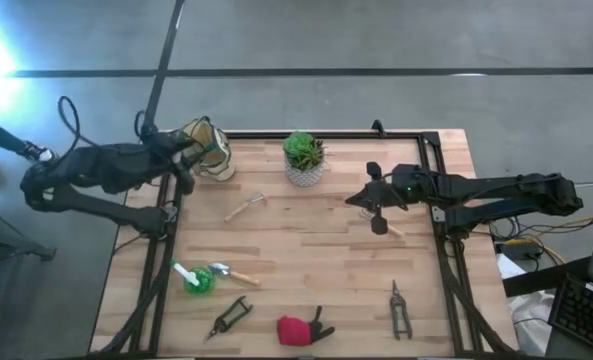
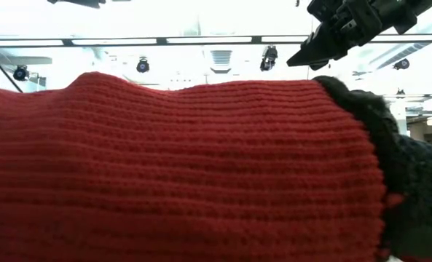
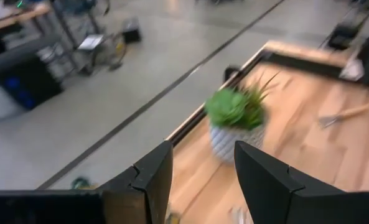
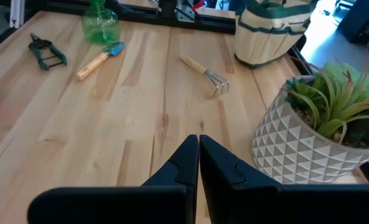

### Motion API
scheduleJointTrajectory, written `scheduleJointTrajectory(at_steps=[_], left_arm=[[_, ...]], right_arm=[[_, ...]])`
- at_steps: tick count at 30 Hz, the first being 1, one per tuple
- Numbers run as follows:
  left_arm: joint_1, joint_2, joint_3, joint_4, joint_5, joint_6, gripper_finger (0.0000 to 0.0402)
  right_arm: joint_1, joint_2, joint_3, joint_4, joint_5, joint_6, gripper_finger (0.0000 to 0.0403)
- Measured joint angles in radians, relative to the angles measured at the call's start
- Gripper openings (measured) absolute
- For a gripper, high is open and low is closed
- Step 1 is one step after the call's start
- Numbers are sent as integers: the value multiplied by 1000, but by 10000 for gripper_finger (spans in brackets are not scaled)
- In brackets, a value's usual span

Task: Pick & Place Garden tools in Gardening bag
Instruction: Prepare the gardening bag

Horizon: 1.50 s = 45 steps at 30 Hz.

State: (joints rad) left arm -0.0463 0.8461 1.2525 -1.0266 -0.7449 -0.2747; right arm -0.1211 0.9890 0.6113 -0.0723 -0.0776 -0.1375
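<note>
High view: wooden table (image 1: 316,250) with both arms raised above it. Left gripper (image 1: 188,152) hangs over the table's far left corner beside the tan gardening bag (image 1: 208,148), its fingers (image 3: 154,175) spread apart and empty; whether it touches the bag cannot be told. Right gripper (image 1: 361,197) hovers near the potted plant (image 1: 304,158), fingers (image 4: 183,160) pressed together, holding nothing. Tools lie on the tabletop outside the bag: rake fork (image 1: 245,206) near the bag; green spray bottle (image 1: 196,280) and trowel (image 1: 231,272) close together by the left edge; green-handled pruner (image 1: 230,316), red-and-black glove (image 1: 301,328) and black pruner (image 1: 400,309) along the near edge. Low view: filled by the glove's red knit.
</note>
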Motion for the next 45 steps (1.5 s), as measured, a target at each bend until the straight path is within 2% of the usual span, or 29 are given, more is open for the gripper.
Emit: scheduleJointTrajectory(at_steps=[4,8,15,21,32,45], left_arm=[[1,67,65,-120,-17,-77,174],[9,108,92,-168,-14,-108,174],[56,159,107,-254,-13,-225,174],[127,192,102,-341,35,-278,174],[316,249,103,-362,196,-247,174],[564,377,103,-336,331,-22,174]], right_arm=[[0,1,0,0,0,-1,8],[0,1,0,0,0,-4,8],[0,1,0,0,0,-3,8],[0,1,0,-1,0,-9,8],[0,1,0,0,1,-23,8],[0,1,-3,0,0,-30,8]])
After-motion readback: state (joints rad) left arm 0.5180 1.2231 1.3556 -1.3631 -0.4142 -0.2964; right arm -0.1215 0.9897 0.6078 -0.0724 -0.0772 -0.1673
